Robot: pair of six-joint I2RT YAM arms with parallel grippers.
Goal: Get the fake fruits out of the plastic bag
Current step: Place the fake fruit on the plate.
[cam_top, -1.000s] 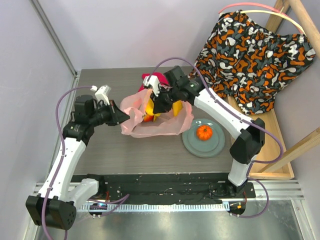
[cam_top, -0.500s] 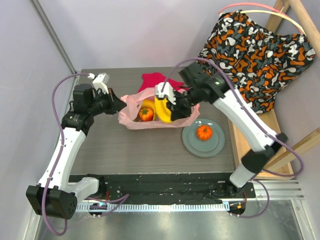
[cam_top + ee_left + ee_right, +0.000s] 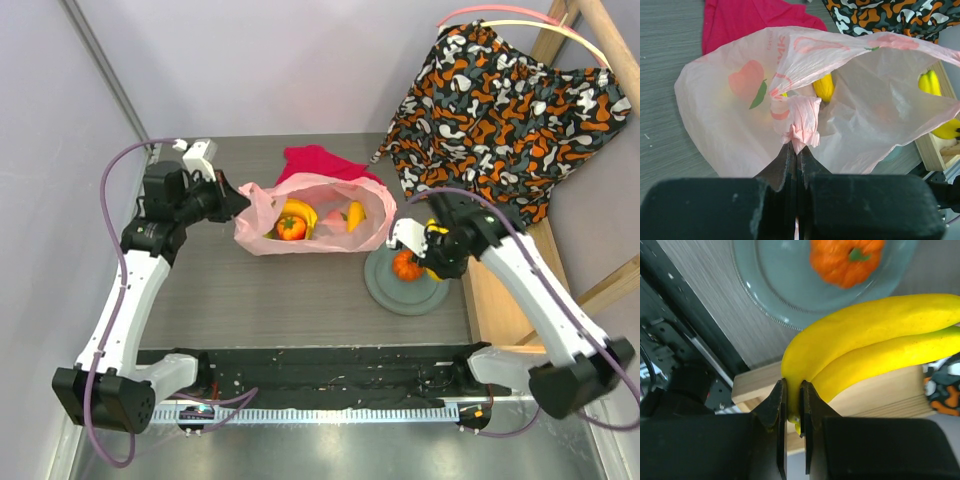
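Pale-pink translucent plastic bag (image 3: 725,130) printed with a red peach and green leaf; yellow bananas (image 3: 875,325); orange fruit (image 3: 847,260), green stem; grey-green plate (image 3: 770,285); magenta cloth (image 3: 750,17); orange-black-white blotched fabric (image 3: 500,110), upper right.

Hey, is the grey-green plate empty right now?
No, a round orange fruit with a green stem sits on the plate in the right wrist view.

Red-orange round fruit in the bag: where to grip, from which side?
Probably across the fruit's round middle, from above through the bag's open mouth. It lies uncovered near the bag's left end, a banana against its far side, so set the fingers left and right of it.
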